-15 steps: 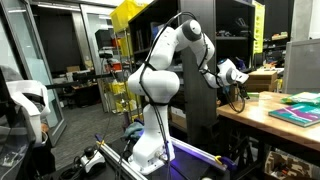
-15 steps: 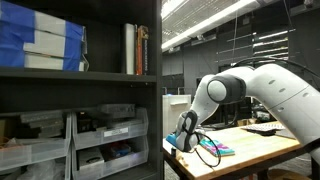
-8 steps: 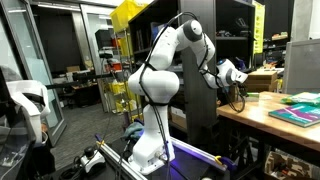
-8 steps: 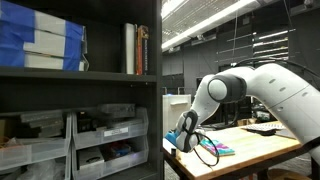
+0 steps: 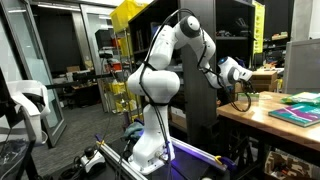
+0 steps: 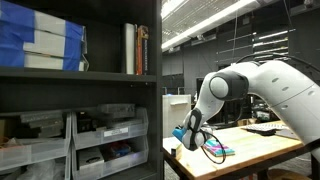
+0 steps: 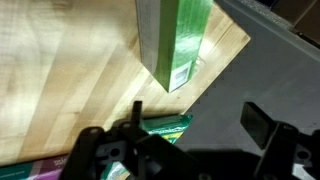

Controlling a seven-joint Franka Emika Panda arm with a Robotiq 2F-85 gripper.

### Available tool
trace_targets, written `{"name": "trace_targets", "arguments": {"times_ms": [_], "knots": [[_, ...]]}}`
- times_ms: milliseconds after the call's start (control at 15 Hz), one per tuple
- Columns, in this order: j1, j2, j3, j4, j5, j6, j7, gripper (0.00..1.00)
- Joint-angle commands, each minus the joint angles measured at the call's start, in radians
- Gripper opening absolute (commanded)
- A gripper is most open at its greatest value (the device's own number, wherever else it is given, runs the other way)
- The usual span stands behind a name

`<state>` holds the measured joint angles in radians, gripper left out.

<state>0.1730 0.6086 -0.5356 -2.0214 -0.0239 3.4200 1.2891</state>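
A flat green packet (image 7: pixel 165 127) lies at lower centre of the wrist view, right at the rim of the wooden desk (image 7: pixel 60 80), so it rests steady. The jaws hang well away from it, spread wide and holding nothing, one to each side of it in the frame. Beyond it, at upper centre, a green box (image 7: pixel 180 40) lies on its long side near the desk's corner, its long faces exposed. In an exterior view the white arm (image 5: pixel 160 80) bends over the desk (image 5: pixel 260 115) from mid-frame.
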Motion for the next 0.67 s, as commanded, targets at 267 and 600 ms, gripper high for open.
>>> {"name": "trace_targets", "arguments": {"times_ms": [267,600], "knots": [[0.027,-0.032,-0.030,-0.053,0.021,0.052,0.000,1.00],[0.029,-0.038,-0.030,-0.060,0.021,0.052,0.000,1.00]]}}
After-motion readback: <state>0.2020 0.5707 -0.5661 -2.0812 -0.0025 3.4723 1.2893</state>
